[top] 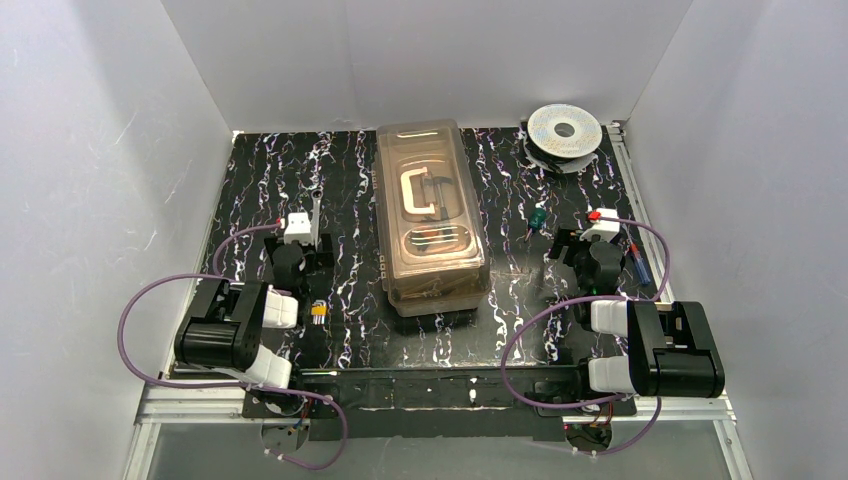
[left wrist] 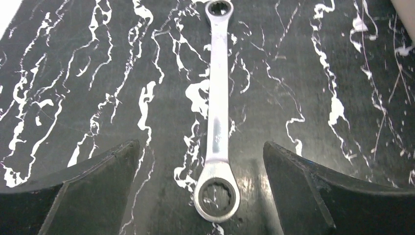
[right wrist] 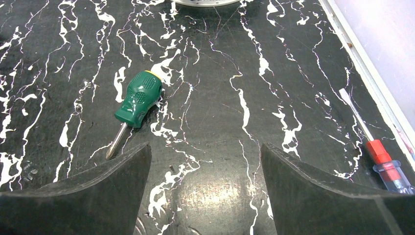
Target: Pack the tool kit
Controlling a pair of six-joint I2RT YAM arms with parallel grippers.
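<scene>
Black, white-veined table [top: 350, 180] under both arms. At the left, the left gripper [left wrist: 199, 147] hangs low with its fingers spread wide, pinching nothing — a silver ring wrench [left wrist: 218, 112] lies flat running 12 to 6 o'clock, its near ring end between the two fingers and clear of both. At that gripper's 5 o'clock sits a small yellow item [top: 318, 311], too small to make out. Mid-table stands the tan toolbox [top: 430, 215], translucent lid down, cream handle on top, its long side running 12 to 6. Right of it, the right gripper [right wrist: 205, 147] is likewise splayed and empty. A green stubby screwdriver [right wrist: 139, 98] lies at its 11 o'clock, and a red-handled screwdriver [right wrist: 379, 152] at its 3 o'clock near the table's edge. A silver spool [top: 565, 130] rests in the far right corner, at 1 o'clock from the box.
</scene>
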